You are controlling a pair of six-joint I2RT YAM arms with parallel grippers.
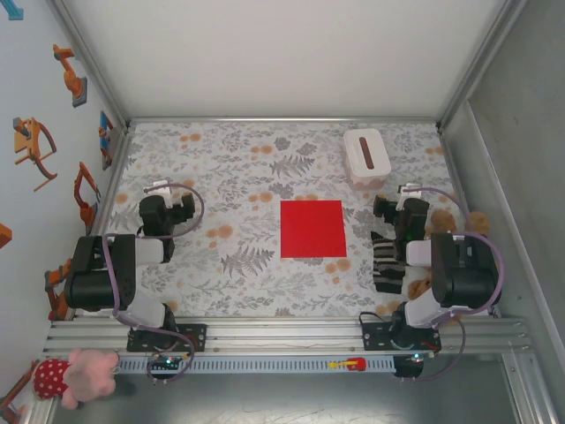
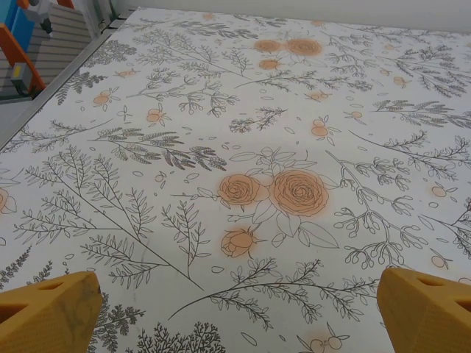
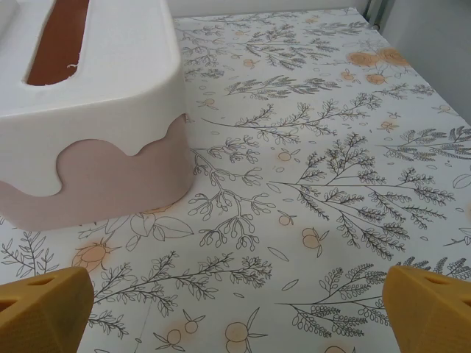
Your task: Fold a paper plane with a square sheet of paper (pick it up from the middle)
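**Opening step: the square sheet of paper is not yet picked up.**
It lies flat and uncreased about mid-counter, a little toward the right edge, and the white box sits near the far right corner. Both arms are tucked by the near edge, with the left hand and right hand spread wide, empty and well apart from the paper. Next, I judge, one hand must reach its middle and pinch it up.

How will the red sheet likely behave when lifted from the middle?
The red sheet lies flat on the tablecloth, so a pinch may slide or wrinkle it first. It looks thin: probably light and floppy, drooping either side of the grip.
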